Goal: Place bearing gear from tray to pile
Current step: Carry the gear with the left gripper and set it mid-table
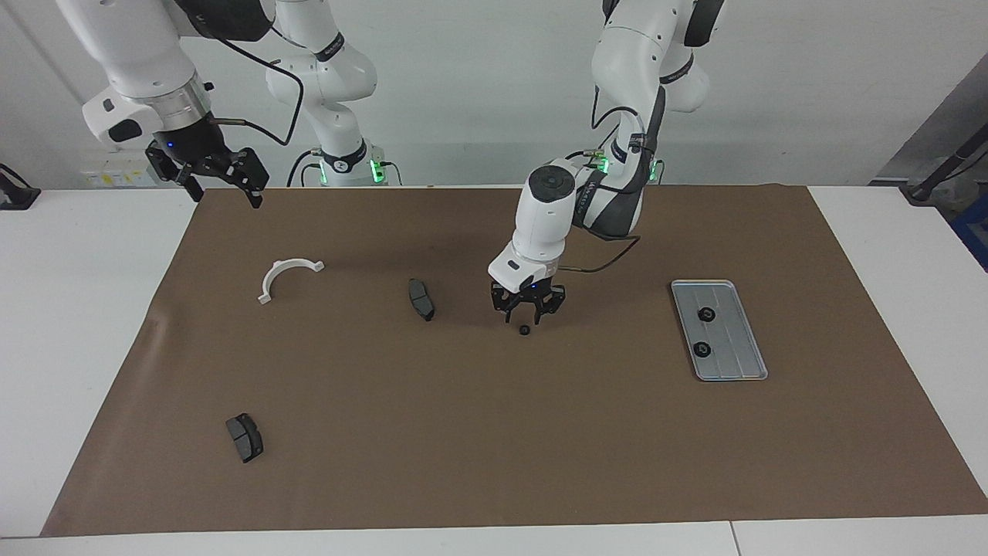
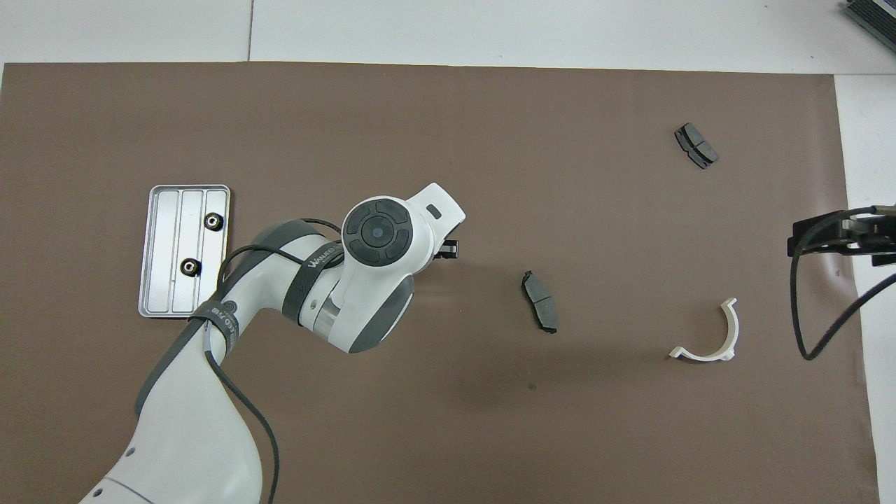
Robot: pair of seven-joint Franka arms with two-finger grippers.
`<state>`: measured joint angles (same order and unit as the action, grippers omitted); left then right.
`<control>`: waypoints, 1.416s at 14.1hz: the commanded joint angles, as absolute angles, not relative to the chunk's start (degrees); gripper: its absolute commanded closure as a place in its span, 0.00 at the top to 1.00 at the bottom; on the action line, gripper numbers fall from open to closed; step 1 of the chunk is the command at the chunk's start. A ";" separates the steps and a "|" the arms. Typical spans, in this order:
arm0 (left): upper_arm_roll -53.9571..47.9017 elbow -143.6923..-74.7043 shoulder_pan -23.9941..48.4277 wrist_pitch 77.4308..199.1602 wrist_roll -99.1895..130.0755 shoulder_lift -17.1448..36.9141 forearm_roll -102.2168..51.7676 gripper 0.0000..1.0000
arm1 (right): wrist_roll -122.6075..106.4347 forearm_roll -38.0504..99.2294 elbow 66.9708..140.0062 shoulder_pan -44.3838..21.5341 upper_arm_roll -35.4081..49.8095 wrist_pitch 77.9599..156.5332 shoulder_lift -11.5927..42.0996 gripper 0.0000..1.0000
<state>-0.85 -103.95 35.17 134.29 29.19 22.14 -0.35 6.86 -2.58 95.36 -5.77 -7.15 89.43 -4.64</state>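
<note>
My left gripper (image 1: 529, 314) hangs low over the middle of the brown mat with its fingers apart. A small black bearing gear (image 1: 524, 330) lies on the mat just under it, free of the fingers. From overhead the left arm's wrist hides this gear. The silver tray (image 1: 737, 349) (image 2: 164, 266) lies toward the left arm's end and holds two more black gears (image 1: 705, 314) (image 1: 702, 349). The pile is a white half-ring bracket (image 1: 287, 276) (image 2: 708, 343) and two dark brake pads (image 1: 421, 299) (image 1: 245, 437). My right gripper (image 1: 224, 185) waits open, high over the mat's edge.
The brown mat (image 1: 494, 432) covers most of the white table. The nearest brake pad (image 2: 540, 311) lies a short way from the dropped gear, toward the right arm's end. A black cable (image 2: 812, 315) loops above the right gripper.
</note>
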 commanded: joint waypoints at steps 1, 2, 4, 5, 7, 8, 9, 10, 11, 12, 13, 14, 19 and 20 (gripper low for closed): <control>0.26 -102.83 33.06 133.95 29.18 22.41 -0.09 1.00 | 7.12 -0.79 95.27 -5.54 -7.12 88.77 -4.66 1.00; 0.09 -102.75 29.57 133.60 28.66 21.89 0.09 1.00 | 7.12 -0.79 95.36 -5.54 -7.12 88.86 -4.66 1.00; 0.09 -102.74 22.97 132.98 27.34 21.53 0.18 0.94 | 7.12 -0.79 95.36 -5.54 -7.12 88.77 -4.66 1.00; 0.09 -102.83 19.89 132.89 26.12 21.36 0.18 0.90 | 7.12 -0.79 95.27 -5.54 -7.12 88.86 -4.66 1.00; 0.09 -103.36 13.48 131.58 21.21 21.01 0.09 0.90 | 7.12 -0.79 95.36 -5.54 -7.12 88.86 -4.66 1.00; 0.09 -103.62 10.75 130.62 18.22 20.83 0.17 0.90 | 7.12 -0.79 95.27 -5.54 -7.21 88.86 -4.66 1.00; 0.09 -103.88 8.72 129.74 15.84 20.66 0.09 0.90 | 7.12 -0.79 95.27 -5.54 -7.21 88.86 -4.66 1.00; 0.09 -104.50 7.05 129.55 14.95 20.39 0.09 0.90 | 6.86 -0.79 95.36 -5.54 -7.12 88.86 -4.66 1.00; 0.09 -105.02 5.90 129.55 14.85 20.22 0.09 0.89 | 5.90 -0.70 96.32 -5.62 -7.12 89.21 -5.18 1.00; 0.09 -106.25 5.54 130.16 15.11 19.87 0.09 0.89 | 6.67 -0.53 98.42 -5.62 -6.25 91.99 -5.97 1.00; 0.17 -108.26 5.28 131.21 15.38 19.25 0.09 0.88 | 7.64 -0.27 100.00 -5.28 -3.89 96.37 -5.89 1.00; 0.18 -109.76 4.66 132.79 15.64 18.64 0.00 0.88 | 8.17 -0.26 100.98 -5.19 -2.74 97.98 -5.80 1.00; 0.09 -112.15 2.29 134.30 23.09 18.11 0.00 0.72 | 18.50 -0.09 102.83 -4.92 7.27 108.69 1.12 1.00; 0.09 -112.15 2.29 134.30 24.86 18.11 0.00 0.70 | 22.98 -0.17 102.83 -4.92 9.82 111.77 3.49 1.00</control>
<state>0.77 -109.81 3.00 133.05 20.80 20.10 -0.33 16.86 -1.19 103.00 -5.73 5.63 106.82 -1.28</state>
